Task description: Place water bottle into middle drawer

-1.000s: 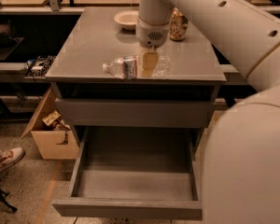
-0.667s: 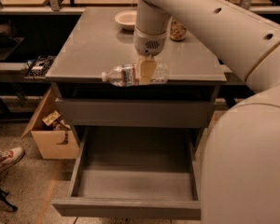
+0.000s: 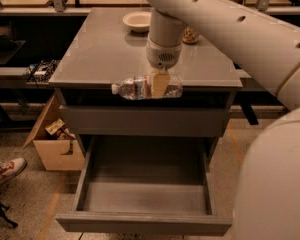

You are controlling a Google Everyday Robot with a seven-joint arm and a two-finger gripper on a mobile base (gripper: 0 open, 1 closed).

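The water bottle (image 3: 140, 88) is clear and ribbed, with a white cap at its left end and a coloured label band. It hangs horizontally in the air in front of the cabinet's front edge. My gripper (image 3: 159, 84) is shut on the bottle's middle, reaching down from the white arm. The middle drawer (image 3: 145, 224) is pulled open below, a shallow grey box with a bare flat floor. The bottle is above the drawer's back part, well above its floor.
A white bowl (image 3: 137, 21) and a gold-patterned can (image 3: 190, 34) stand at the back of the cabinet top (image 3: 100, 54). A closed grey drawer front (image 3: 140, 120) sits above the open drawer. A cardboard box (image 3: 55, 139) and a person's shoe (image 3: 5, 171) are on the floor at left.
The gripper has lowered the bottle a little.
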